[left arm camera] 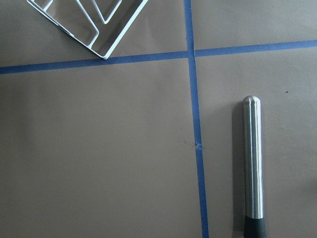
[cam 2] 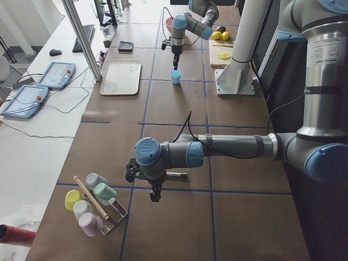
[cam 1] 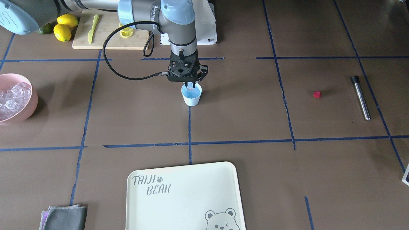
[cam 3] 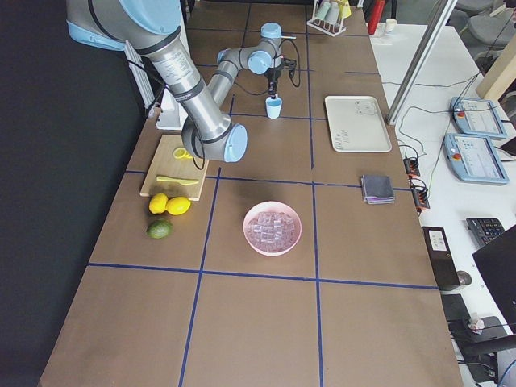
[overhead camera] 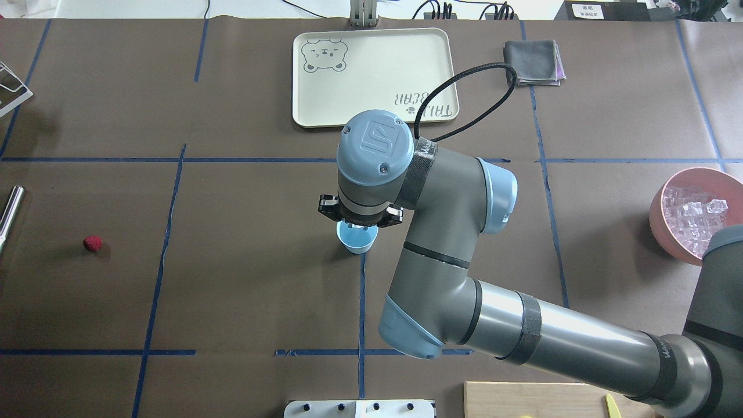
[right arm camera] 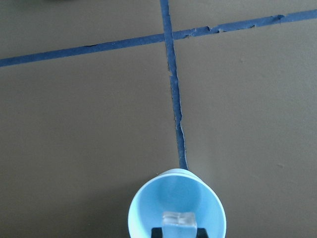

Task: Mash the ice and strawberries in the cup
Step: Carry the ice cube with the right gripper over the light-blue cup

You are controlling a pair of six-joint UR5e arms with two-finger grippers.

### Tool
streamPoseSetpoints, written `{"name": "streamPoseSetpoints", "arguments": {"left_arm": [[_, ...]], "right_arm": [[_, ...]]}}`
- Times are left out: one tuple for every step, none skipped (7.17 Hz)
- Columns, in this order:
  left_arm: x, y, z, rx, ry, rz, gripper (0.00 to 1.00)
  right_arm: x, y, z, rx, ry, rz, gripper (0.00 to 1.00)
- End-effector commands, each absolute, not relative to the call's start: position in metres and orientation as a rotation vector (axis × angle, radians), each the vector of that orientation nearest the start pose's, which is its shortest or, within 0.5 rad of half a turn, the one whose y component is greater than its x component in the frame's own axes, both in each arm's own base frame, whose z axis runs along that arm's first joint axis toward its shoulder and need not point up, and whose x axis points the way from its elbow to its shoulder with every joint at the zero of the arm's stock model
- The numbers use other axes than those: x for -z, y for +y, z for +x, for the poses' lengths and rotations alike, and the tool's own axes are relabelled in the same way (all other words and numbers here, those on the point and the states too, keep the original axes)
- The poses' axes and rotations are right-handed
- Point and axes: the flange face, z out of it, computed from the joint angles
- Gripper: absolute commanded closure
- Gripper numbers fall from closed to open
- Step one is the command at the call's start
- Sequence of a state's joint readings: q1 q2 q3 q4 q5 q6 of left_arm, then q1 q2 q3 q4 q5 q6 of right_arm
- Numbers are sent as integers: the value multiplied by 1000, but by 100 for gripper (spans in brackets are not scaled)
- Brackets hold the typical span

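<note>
The right gripper (cam 1: 190, 84) hangs over the cup (cam 1: 191, 99) (pale blue, tapered, no handle), its jaws closed on one clear, glassy ice cube (right arm camera: 179, 219) at the cup's mouth. The small red raspberry (cam 1: 317, 94) lies well apart from the cup. The left gripper (cam 2: 155, 197) is holding nothing; how its jaws stand cannot be told.
</note>
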State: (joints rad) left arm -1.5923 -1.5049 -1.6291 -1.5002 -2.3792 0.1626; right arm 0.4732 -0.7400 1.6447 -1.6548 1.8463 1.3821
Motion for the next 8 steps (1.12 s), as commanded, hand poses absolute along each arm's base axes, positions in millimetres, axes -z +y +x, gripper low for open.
{"name": "streamPoseSetpoints", "arguments": {"left_arm": [[-665, -458, -71, -102, 812, 2, 0], [-665, -458, -71, -102, 812, 2, 0], [-663, -459, -71, -104, 811, 5, 0], [-664, -459, -71, -104, 810, 5, 0], [-664, -459, -71, -103, 810, 3, 0], [-663, -459, -71, -104, 810, 5, 0], [-664, -459, -71, -104, 810, 5, 0], [-663, -460, -71, -104, 810, 6, 0]], "right_arm": [[-130, -411, -570, -153, -861, 22, 64], [-126, -410, -570, -150, -867, 25, 39], [-125, -410, -569, -149, -870, 26, 22], [-125, -410, -569, -149, -870, 26, 15], [-125, -410, -569, -150, -868, 27, 1], [-125, -411, -568, -152, -869, 28, 1], [-123, -410, -566, -150, -874, 28, 1], [-121, -410, -566, -150, -877, 31, 1]]}}
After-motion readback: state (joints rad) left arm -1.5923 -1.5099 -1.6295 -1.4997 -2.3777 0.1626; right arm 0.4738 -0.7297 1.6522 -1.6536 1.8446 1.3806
